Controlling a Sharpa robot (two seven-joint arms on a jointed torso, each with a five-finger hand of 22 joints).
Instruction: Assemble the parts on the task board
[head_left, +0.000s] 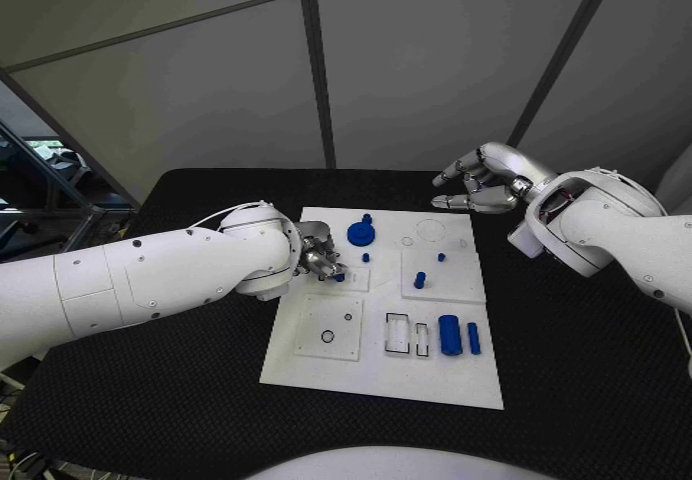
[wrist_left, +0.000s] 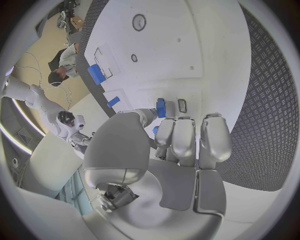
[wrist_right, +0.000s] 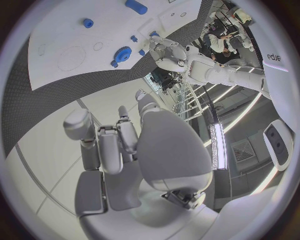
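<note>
The white task board (head_left: 378, 375) lies in the middle of the black table. My left hand (head_left: 319, 262) is low over the board's left edge and pinches a small blue part (head_left: 339, 277), seen between thumb and fingers (wrist_left: 160, 107) beside a small rectangular slot (wrist_left: 182, 105). My right hand (head_left: 483, 182) hovers over the table behind the board's far right corner, fingers loosely bent and apart, holding nothing. On the board are a round blue part (head_left: 361, 234), three short pegs (head_left: 420, 281), a thick cylinder (head_left: 449, 334) and a thin bar (head_left: 473, 338).
Rectangular outlines (head_left: 405, 334) and a square plate with a hole (head_left: 330, 330) mark the board's near half. Black table (head_left: 159, 400) lies open on both sides of the board. Grey wall panels stand behind the table.
</note>
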